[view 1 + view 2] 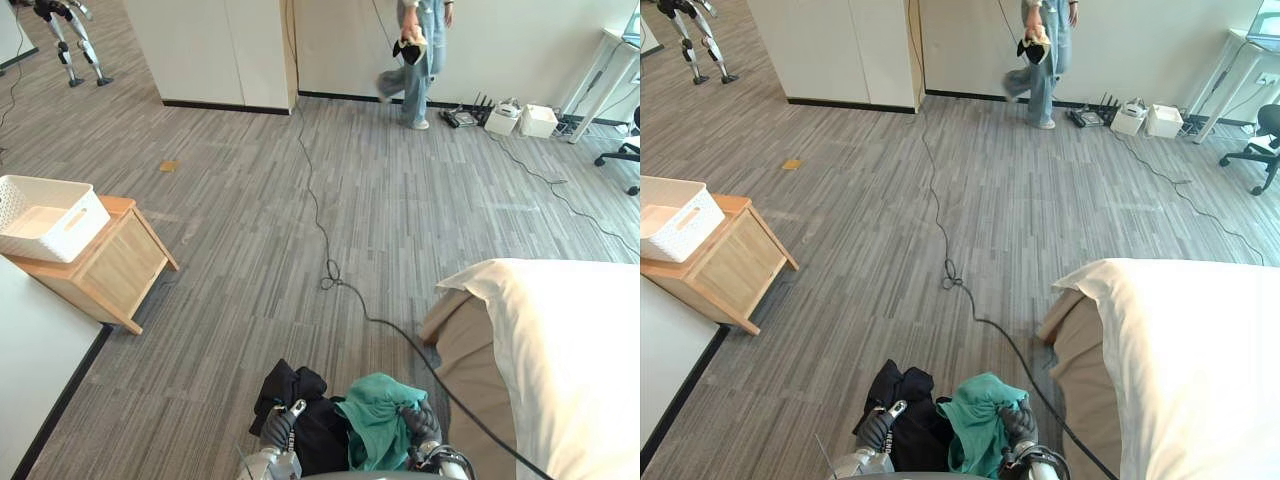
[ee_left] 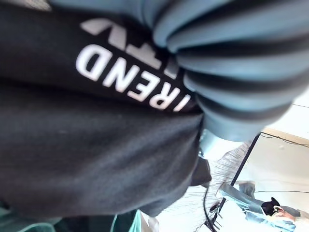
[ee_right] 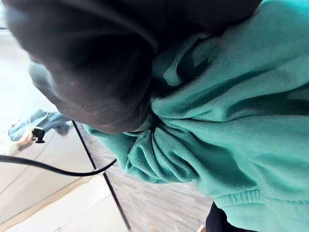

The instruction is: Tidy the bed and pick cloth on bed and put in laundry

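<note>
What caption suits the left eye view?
Black cloth on left hand, green cloth on right hand, white basket far left.

Bright, even light is cast from above. A faint shadow is thrown on the floor (image 1: 300,200) beside the wooden cabinet (image 1: 115,265). The white bedding (image 1: 570,340) is nearly washed out; the background past the black cloth (image 2: 96,145) is overexposed.

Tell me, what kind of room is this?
Probably an office or lab room set up as a bedroom: a bed with white bedding, a white basket on a wooden cabinet, and an office chair by the far wall.
</note>
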You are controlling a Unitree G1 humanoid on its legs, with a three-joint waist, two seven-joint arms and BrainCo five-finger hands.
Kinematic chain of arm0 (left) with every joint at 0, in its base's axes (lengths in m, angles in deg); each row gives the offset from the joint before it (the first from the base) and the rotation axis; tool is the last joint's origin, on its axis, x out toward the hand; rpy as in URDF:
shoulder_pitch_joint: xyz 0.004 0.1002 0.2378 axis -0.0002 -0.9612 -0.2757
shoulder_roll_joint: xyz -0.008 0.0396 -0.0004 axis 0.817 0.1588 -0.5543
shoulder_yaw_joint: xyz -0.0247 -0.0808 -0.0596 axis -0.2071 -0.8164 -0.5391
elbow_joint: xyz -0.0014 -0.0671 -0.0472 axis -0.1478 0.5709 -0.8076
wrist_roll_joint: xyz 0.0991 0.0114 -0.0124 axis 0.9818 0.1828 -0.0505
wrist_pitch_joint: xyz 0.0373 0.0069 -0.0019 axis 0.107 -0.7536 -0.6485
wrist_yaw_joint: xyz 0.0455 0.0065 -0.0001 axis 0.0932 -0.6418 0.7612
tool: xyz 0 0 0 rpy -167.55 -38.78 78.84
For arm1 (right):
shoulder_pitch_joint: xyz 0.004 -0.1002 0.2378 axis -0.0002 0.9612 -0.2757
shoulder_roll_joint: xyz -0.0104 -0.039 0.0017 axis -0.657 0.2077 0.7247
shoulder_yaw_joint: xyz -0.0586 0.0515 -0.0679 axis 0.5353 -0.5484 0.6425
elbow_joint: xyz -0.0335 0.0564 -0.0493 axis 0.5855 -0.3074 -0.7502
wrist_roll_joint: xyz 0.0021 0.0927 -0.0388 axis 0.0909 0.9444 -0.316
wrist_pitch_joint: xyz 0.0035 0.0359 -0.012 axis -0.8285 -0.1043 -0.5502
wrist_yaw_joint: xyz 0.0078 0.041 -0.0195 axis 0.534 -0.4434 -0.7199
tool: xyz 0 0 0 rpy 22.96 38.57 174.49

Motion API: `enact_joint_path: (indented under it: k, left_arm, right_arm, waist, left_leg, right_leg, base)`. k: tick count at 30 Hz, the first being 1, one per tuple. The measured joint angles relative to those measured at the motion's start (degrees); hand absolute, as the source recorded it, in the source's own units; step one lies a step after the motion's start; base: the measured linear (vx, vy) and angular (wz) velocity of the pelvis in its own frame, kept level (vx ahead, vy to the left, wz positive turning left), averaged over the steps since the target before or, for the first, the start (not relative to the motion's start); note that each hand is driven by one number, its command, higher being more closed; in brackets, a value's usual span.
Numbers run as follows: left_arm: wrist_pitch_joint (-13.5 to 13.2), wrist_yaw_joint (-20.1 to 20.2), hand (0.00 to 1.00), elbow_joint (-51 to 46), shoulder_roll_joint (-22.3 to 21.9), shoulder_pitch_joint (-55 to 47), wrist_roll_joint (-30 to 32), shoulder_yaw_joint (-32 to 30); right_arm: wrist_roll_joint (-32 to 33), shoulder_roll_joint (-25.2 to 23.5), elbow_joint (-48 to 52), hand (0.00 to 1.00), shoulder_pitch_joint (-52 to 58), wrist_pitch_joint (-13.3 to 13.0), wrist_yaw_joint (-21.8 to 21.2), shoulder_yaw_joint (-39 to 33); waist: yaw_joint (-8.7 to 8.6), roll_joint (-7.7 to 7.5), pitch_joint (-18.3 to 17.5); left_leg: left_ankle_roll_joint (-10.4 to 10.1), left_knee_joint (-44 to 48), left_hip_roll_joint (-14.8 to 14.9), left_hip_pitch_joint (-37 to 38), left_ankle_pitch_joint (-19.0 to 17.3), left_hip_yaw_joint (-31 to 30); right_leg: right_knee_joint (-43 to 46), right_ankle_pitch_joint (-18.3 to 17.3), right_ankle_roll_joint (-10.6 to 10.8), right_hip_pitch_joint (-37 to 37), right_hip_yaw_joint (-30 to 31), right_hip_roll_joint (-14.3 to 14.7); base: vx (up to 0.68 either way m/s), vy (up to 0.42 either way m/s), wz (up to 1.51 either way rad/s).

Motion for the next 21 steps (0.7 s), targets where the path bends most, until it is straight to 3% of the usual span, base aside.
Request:
enact_joint_path:
  k: [5, 6, 7, 9, 11, 12, 15, 17, 20, 21]
  left_arm:
    - [4.75, 0.07, 1.0, 3.04, -0.18, 3.17, -0.64, -0.58]
    - [5.98, 0.08, 1.0, 5.93, -0.07, 5.39, -1.06, -0.91]
    - [7.42, 0.06, 1.0, 8.68, -0.25, 7.42, -1.84, -2.36]
    - [8.89, 0.14, 1.0, 10.18, -1.05, 8.7, -3.17, -4.39]
    - [9.26, 0.42, 1.0, 10.37, -1.0, 9.03, -3.98, -6.2]
    - [9.09, 0.96, 1.0, 9.99, -1.36, 9.4, -4.17, -6.92]
    - [8.87, 1.4, 1.0, 9.92, -2.86, 9.76, -5.09, -7.03]
    - [8.75, 1.34, 1.0, 9.87, -2.8, 9.66, -5.08, -6.86]
    - [8.28, 1.34, 1.0, 8.3, -2.74, 8.6, -5.13, -6.67]
    - [8.2, 1.32, 1.0, 7.94, -2.5, 8.53, -5.16, -6.67]
  right_arm:
    - [-1.09, 0.06, -1.92, 1.0, -0.74, 2.28, -0.88, -0.64]
    - [-1.84, 0.04, -3.1, 1.0, -1.67, 2.84, -1.49, -0.83]
    - [-2.86, 0.25, -3.61, 1.0, -2.36, 3.65, -1.85, -1.11]
    - [-4.02, 1.35, -3.78, 1.0, -2.93, 4.66, -3.25, -1.35]
    - [-5.21, 1.74, -3.93, 1.0, -3.51, 4.83, -4.01, -2.45]
    - [-5.78, 1.81, -4.41, 1.0, -3.68, 4.83, -4.41, -3.5]
    - [-6.98, 4.12, -5.04, 1.0, -4.66, 5.44, -5.44, -5.53]
    - [-7.75, 4.54, -5.03, 1.0, -4.46, 5.9, -6.19, -5.55]
    - [-7.95, 4.78, -5.06, 1.0, -2.36, 6.04, -8.13, -5.62]
    - [-7.94, 4.83, -5.1, 1.0, -1.58, 6.04, -8.84, -5.61]
  waist:
    - [0.18, 0.46, -1.11]
    - [0.09, 0.24, -0.96]
    - [0.04, 0.01, -0.85]
    - [0.15, 0.51, 0.27]
    - [-0.07, 0.96, 1.74]
    - [0.08, 0.16, 2.96]
    - [0.25, 3.03, 4.51]
    - [0.17, 3.29, 4.68]
    - [0.21, 3.56, 5.07]
    - [0.43, 2.9, 5.33]
  left_leg:
    - [-0.95, 0.5, 0.58, 0.86, -1.34, 1.21]
    - [-1.79, 3.36, 0.94, -0.51, -3.45, 2.54]
    - [-4.45, 9.08, 1.68, -2.57, -6.81, 4.1]
    - [-7.46, 18.27, 3.53, -4.83, -10.64, 6.04]
    - [-8.86, 29.45, 4.88, -8.81, -10.42, 7.39]
    - [-10.98, 35.33, 4.9, -11.56, -9.37, 7.23]
    - [-7.84, 32.2, 5.68, -12.01, -11.43, 7.52]
    - [-7.23, 23.19, 6.17, -12.02, -10.51, 9.13]
    - [-6.97, 11.58, 7.15, -12.16, -5.14, 9.82]
    - [-2.86, 12.78, 6.6, -11.8, -1.04, 12.0]
  right_leg:
    - [-2.33, 0.58, -0.08, 1.95, -0.04, 0.42]
    - [-2.55, 0.56, -0.12, 2.5, -0.05, 0.41]
    - [-2.68, 0.48, -0.3, 2.73, 0.07, 0.32]
    - [-2.83, -0.1, -1.33, 4.21, 0.09, 0.69]
    - [-3.5, -0.55, -2.07, 6.18, 0.05, 0.62]
    - [-3.59, -0.87, -2.58, 7.57, 0.38, -0.16]
    - [-3.88, -1.74, -2.83, 9.86, 1.51, -0.64]
    - [-5.23, -2.29, -2.37, 11.13, 1.48, -1.19]
    - [-7.74, -4.45, -0.41, 15.27, -0.07, -1.85]
    - [-7.56, -5.96, 0.36, 17.07, -0.71, -3.01]
  base:
    - [0.06, -0.055, -0.1]
    - [0.02, -0.07, -0.07]
    - [0.03, -0.073, -0.06]
    - [0.06, -0.08, -0.17]
    - [0.03, -0.088, -0.02]
    - [0.06, -0.087, -0.08]
    - [0.13, -0.004, -0.15]
    - [0.19, 0.054, -0.03]
    - [0.29, 0.099, 0.17]
    - [0.42, 0.128, 0.22]
